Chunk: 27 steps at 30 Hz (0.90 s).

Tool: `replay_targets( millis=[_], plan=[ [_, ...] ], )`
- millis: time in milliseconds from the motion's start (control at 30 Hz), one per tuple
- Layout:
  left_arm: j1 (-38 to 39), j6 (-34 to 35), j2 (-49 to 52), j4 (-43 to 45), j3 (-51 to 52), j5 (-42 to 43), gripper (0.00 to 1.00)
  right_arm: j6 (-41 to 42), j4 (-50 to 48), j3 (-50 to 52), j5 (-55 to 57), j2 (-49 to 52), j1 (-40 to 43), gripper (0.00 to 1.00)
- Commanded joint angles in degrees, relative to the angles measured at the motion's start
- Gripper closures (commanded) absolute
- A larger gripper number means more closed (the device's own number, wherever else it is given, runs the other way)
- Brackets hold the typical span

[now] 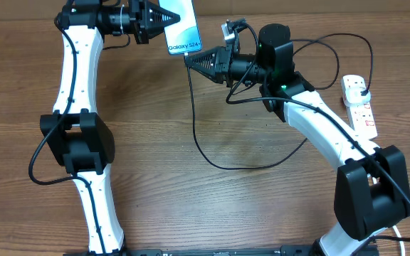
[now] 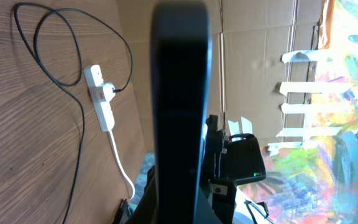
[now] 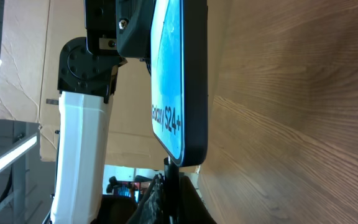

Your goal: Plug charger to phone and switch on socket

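My left gripper (image 1: 169, 20) is shut on the phone (image 1: 182, 30) and holds it above the table at the back, its lit screen reading "Galaxy S24+". The left wrist view shows the phone edge-on as a dark bar (image 2: 180, 106). My right gripper (image 1: 191, 60) is shut on the charger's black connector tip (image 3: 169, 171), which touches the phone's lower edge (image 3: 185, 146); how far it is in cannot be told. The charger cable (image 1: 223, 166) loops over the table to its white plug (image 1: 362, 92), seated in the white socket strip (image 1: 359, 112) at the right.
The socket strip (image 2: 100, 99) and its thick white cord (image 2: 122, 165) lie on the wooden table (image 1: 212, 213). Cardboard (image 2: 253, 37) stands behind the table. The cable loop crosses the table's middle. The right arm (image 1: 319, 128) reaches in from the right.
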<state>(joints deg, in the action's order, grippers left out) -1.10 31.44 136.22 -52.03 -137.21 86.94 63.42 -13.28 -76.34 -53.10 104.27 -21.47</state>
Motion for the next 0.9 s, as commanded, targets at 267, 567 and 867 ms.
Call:
replay_targets(
  millis=[267,567,867],
  plan=[
    [0.81,0.96,-2.47,0.00,-0.68,3.61,0.96,1.14,-0.33,-0.66,3.23,-0.66,0.44,0.96],
    [0.83,0.98,-2.47,0.00,-0.68,3.63,0.96,1.09,-0.15,-0.66,3.41,-0.66,1.57,0.96],
    [2.05,1.64,-2.51,0.02,-0.70,3.63,0.96,1.07,-0.15,-0.66,4.02,-0.63,1.57,0.96]
  ],
)
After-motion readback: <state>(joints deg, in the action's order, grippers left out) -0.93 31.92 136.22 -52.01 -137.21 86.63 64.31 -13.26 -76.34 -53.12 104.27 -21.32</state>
